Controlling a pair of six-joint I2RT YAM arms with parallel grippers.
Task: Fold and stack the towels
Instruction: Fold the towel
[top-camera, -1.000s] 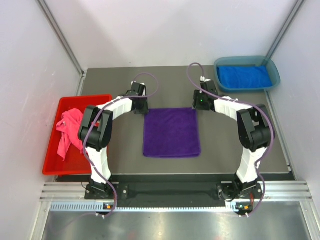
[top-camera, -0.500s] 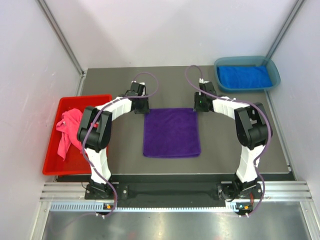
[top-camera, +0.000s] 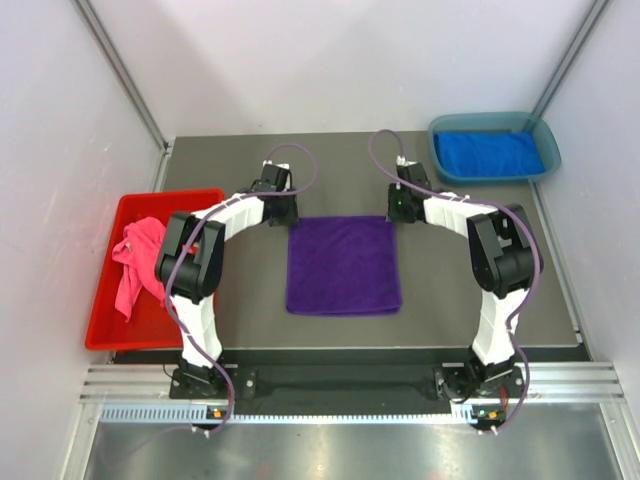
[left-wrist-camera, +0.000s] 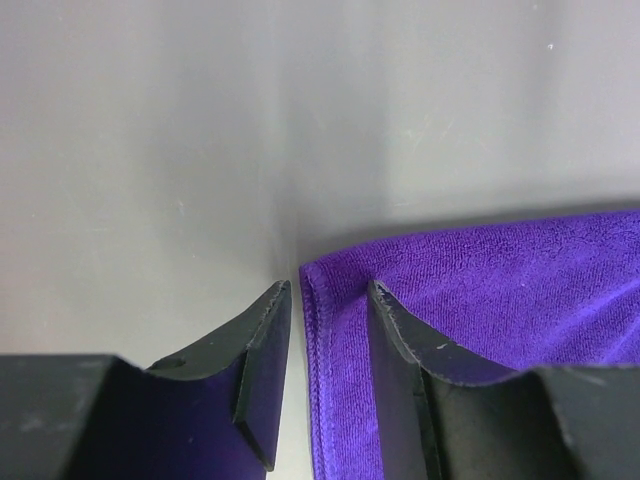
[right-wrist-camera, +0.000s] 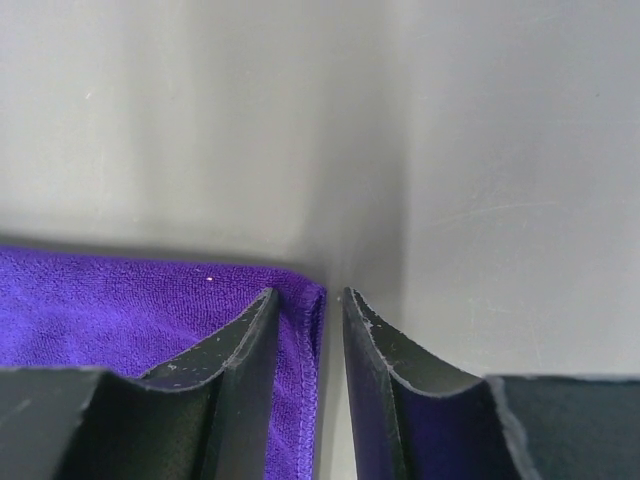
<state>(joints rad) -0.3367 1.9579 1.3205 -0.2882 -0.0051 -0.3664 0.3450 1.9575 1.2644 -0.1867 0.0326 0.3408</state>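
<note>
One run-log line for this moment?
purple towel flat on table | left jaws open astride far-left corner | right jaws open astride far-right corner

Both arms stretched forward with elbows bowed outward, wrists low over the table, left gripper (top-camera: 283, 212) (left-wrist-camera: 325, 290) jaws apart, right gripper (top-camera: 398, 207) (right-wrist-camera: 310, 295) jaws narrowly apart

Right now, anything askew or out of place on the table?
Nothing damaged. The purple towel lies flat and square mid-table, with the left gripper and right gripper each straddling a far corner, jaws apart. The only untidy item is the pink towel, crumpled in the red bin. The royal blue towel sits neatly in the teal tray.
</note>
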